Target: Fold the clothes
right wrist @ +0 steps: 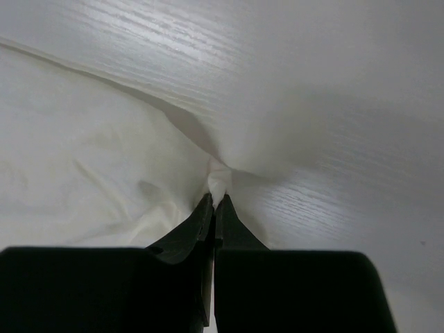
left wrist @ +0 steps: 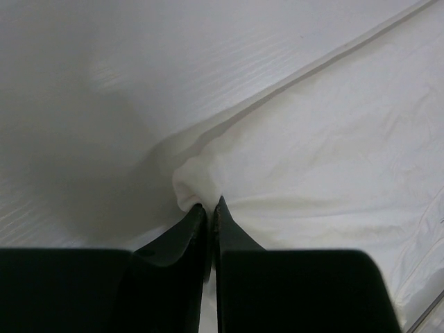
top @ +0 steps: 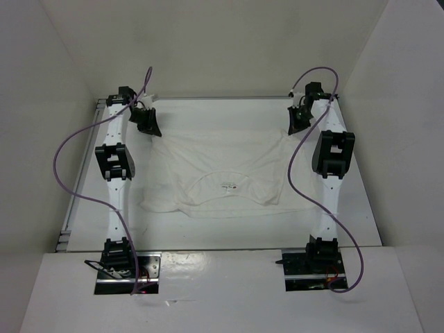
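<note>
Pinching the clothes (top: 222, 156) at upper left and upper right, left gripper (left wrist: 210, 206) and right gripper (right wrist: 214, 199) sit nearly closed.

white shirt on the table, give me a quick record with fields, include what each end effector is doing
item: white shirt, wrinkled, spread on the table
neck label: facing up, near the shirt's near edge
left end effector: shut on a pinch of the far left corner
right end effector: shut on the far right corner
fold: far edge not yet brought over
</note>
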